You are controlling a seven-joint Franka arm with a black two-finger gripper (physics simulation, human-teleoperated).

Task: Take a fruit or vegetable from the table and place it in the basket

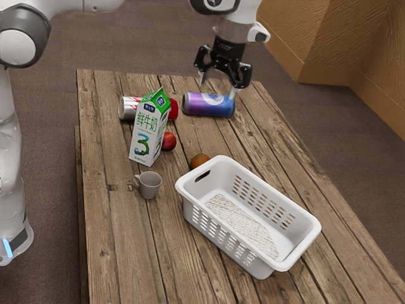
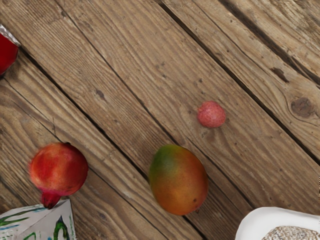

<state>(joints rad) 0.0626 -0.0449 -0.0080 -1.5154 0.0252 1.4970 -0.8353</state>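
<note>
Mango, oval, smooth-skinned, green shading to orange-red: laid on its side on the table, outside the basket, near its slotted end. Its long axis is set obliquely to the plank seams; the green end is turned away from the basket, the orange end toward the gap between basket and carton.

Pomegranate, round, red: set beside the carton, its crown pointed toward it.

Lychee, small, round, pinkish red: placed near the mango, apart from it; no long axis can be made out.

Gripper, black, two-fingered: held above the table with fingers spread, nothing gripped.

Basket, white plastic, rectangular, slotted sides: stood upright, a pale speckled patch seen on its floor.

Carton, green and white, gable-topped: stood upright.

Mug, grey, handled: stood upright near the carton.

Can, purple and blue metal: laid on its side.

Silver-and-red can: laid down, partly hidden by the carton.

Table: topped with weathered brown planks, dark seams and knots.

Room: floored in dull brown; textured tan walls are met in a corner at the exterior view's upper right.
</note>
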